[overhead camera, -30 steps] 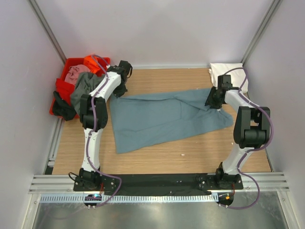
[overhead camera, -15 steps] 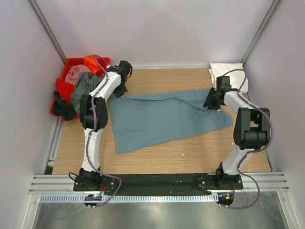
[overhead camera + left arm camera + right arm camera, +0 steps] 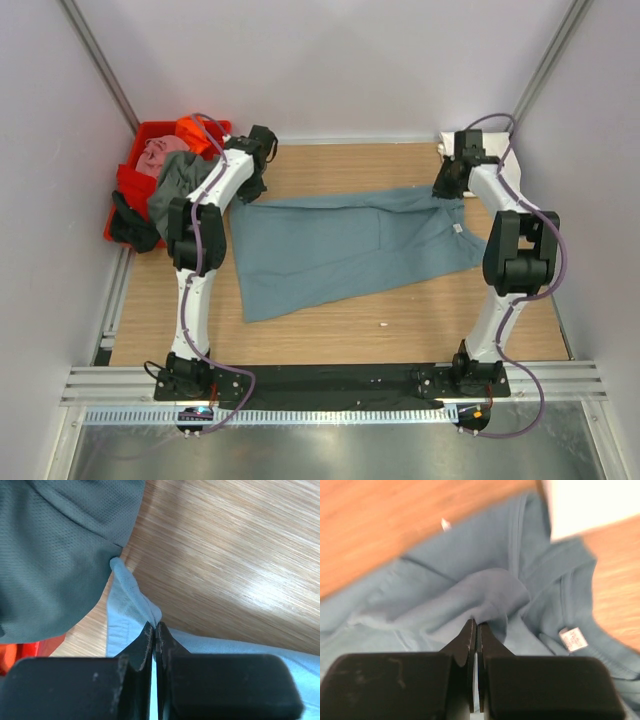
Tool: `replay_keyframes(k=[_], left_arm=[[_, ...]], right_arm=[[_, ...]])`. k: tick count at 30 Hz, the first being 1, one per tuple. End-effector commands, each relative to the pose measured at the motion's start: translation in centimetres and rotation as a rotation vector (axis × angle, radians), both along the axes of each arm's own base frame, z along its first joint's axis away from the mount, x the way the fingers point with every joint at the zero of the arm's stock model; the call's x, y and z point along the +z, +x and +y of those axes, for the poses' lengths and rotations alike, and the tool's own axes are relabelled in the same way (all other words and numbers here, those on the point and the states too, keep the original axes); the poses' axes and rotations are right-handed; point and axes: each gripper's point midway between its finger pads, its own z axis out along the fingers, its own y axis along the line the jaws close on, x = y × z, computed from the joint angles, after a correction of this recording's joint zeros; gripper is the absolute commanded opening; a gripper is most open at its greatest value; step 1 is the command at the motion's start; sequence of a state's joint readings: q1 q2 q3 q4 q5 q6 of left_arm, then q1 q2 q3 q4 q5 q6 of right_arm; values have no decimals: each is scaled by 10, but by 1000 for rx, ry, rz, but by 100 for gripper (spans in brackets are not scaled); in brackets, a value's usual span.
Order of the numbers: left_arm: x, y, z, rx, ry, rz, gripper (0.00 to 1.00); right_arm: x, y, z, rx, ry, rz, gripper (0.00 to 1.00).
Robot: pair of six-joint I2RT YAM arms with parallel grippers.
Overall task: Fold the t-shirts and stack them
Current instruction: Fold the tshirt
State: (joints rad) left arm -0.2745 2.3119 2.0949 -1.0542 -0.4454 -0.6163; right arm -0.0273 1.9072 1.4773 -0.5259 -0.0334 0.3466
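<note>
I am pinching the blue shirt (image 3: 350, 245) with both hands. My left hand (image 3: 154, 628) is clenching tight on a thin fold at the shirt's far left corner, and a bit of cloth is poking up past the fingers. My right hand (image 3: 475, 626) is clenching tight on a raised bump of cloth near the neck. The small white label (image 3: 572, 639) is lying just to one side of it.

The blue shirt is lying spread out across the middle of the counter (image 3: 340, 165). It is reaching from one hand to the other, with some wrinkles in it. A white shirt (image 3: 590, 505) is sitting at the far right corner, just beside the blue shirt's neck.

A red tub (image 3: 122, 185) is sitting at the far left. A grey-green shirt (image 3: 178, 182) is hanging over its side, right next to my left hand. A pink shirt (image 3: 158, 150) and an orange shirt (image 3: 192, 130) are lying in the tub.
</note>
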Motion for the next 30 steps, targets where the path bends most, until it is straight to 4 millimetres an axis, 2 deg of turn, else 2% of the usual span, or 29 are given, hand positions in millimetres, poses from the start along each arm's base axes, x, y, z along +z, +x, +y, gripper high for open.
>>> replay_keyframes(k=[1,2,3,4,6,10,13,14,15,18,23,25,29,30], left_arm=[[38,3,6,5,25,-58,0],[39,0,6,8,22,-52,0],[36,-3,6,7,19,-41,0],[38,-5,5,5,8,-41,0],[36,-11,3,4,-1,-27,0],[51,-25,-1,-13,11,-32,0],[55,-39,-6,-31,32,-25,0],[65,-44,-11,-41,32,-45,0],[60,-53,-11,-48,40,-27,0],[64,-69,-17,-68,71,-33,0],[67,-93,-25,-93,139,-22,0],[68,-104,-22,-82,167,-19,0],[59,-122,-22,-90,186,0,0],[57,-124,-22,-90,184,-2,0]], right_arm=[[60,40,-21,-23,-94,-128,1],[53,47,-25,-27,-101,-107,1],[59,53,-28,-23,-111,-115,1],[76,64,-31,-23,-118,-146,1],[90,78,-39,-23,-128,-181,1],[102,89,-50,-17,-134,-217,1],[102,87,-60,-29,-134,-216,1],[100,86,-62,-32,-130,-215,1],[98,85,-63,-33,-127,-212,1],[87,77,-67,-43,-121,-195,1],[86,72,-67,-54,-122,-193,1],[82,68,-71,-68,-128,-176,1],[83,58,-80,-113,-135,-177,1],[77,54,-80,-119,-130,-167,1]])
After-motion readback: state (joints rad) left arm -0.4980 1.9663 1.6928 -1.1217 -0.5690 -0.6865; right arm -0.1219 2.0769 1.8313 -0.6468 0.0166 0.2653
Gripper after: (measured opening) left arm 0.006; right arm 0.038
